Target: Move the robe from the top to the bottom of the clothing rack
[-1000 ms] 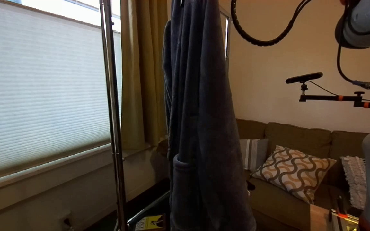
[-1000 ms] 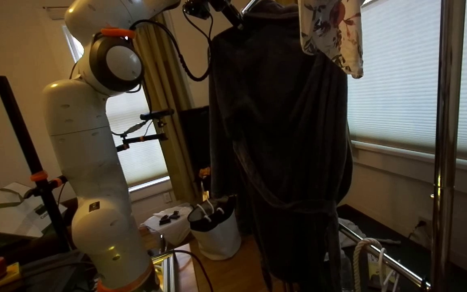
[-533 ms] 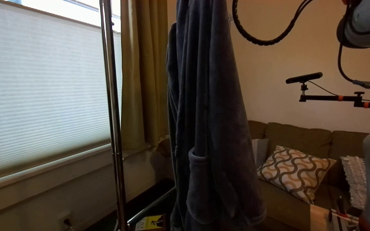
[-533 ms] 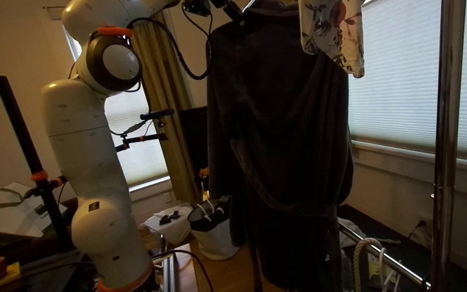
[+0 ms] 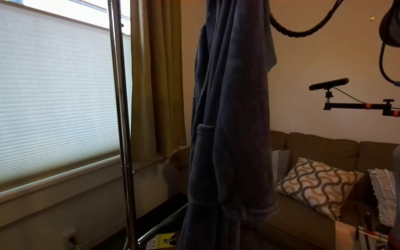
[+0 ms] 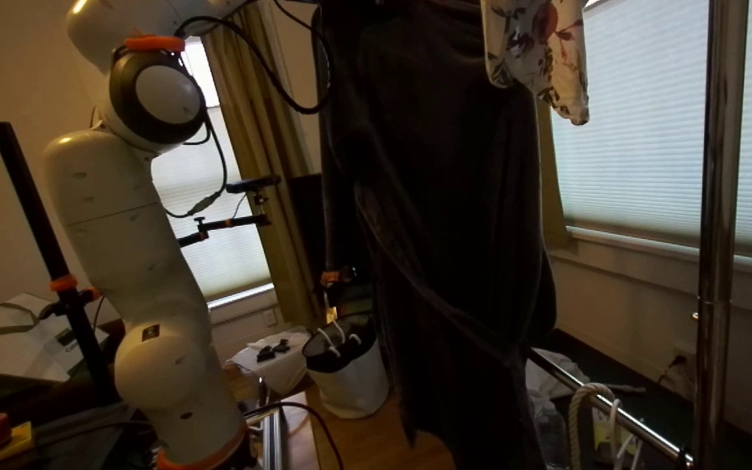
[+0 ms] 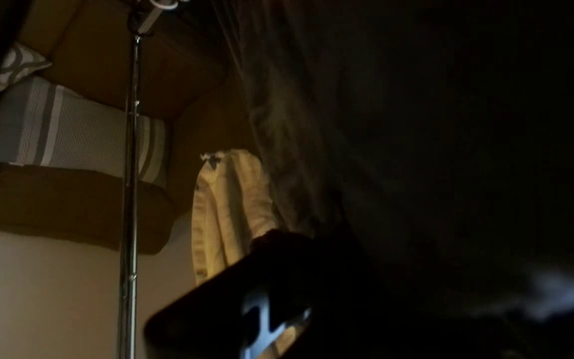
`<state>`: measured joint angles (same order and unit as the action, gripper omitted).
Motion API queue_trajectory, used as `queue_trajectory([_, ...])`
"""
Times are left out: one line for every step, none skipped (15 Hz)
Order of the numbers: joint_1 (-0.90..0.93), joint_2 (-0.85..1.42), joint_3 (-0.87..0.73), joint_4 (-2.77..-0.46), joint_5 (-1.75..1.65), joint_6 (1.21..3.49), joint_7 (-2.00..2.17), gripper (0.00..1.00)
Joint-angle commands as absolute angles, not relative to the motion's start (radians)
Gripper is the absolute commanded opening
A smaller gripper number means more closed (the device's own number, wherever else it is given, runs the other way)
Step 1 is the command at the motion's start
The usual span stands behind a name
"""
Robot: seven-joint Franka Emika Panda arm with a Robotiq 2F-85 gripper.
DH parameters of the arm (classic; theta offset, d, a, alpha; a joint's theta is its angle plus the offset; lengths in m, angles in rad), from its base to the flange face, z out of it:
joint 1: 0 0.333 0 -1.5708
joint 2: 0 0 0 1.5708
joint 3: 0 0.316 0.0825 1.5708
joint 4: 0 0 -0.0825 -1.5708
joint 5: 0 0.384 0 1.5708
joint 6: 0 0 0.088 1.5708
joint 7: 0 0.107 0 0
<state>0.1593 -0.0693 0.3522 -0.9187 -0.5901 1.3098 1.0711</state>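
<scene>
Observing robe (image 6: 441, 183) hanging upright near rack (image 6: 719, 215), apart from its posts (image 5: 123, 121); presumably being carried wide to avoid snagging there before lowering. Examining tool (image 7: 297, 254) in shadow: pinching robe, not standing spread.

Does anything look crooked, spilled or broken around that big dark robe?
The robe itself looks askew: in an exterior view its belt slants down toward the picture's right instead of running level, so it seems lopsided. I see nothing spilled or broken, though the robe's top is cut off in both exterior views.
</scene>
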Motion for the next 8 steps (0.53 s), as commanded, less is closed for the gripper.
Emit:
queue_trajectory([0.163, -0.154, 0.371, -0.966, -0.715, 1.337, 1.082, 0.03])
queue_trajectory([0.167, -0.178, 0.377, -0.991, -0.726, 1.334, 1.082, 0.03])
queue_trajectory([0.172, -0.21, 0.38, -1.026, -0.725, 1.345, 1.078, 0.02])
queue_trajectory([0.177, -0.244, 0.383, -1.067, -0.717, 1.35, 1.081, 0.02])
queue_trajectory([0.184, -0.276, 0.383, -1.104, -0.702, 1.359, 1.083, 0.02])
queue_trajectory([0.198, -0.307, 0.386, -1.149, -0.68, 1.374, 1.073, 0.02])
queue_trajectory([0.214, -0.33, 0.388, -1.186, -0.659, 1.374, 1.062, 0.02])
queue_trajectory([0.24, -0.352, 0.378, -1.23, -0.601, 1.372, 1.058, 0.02])
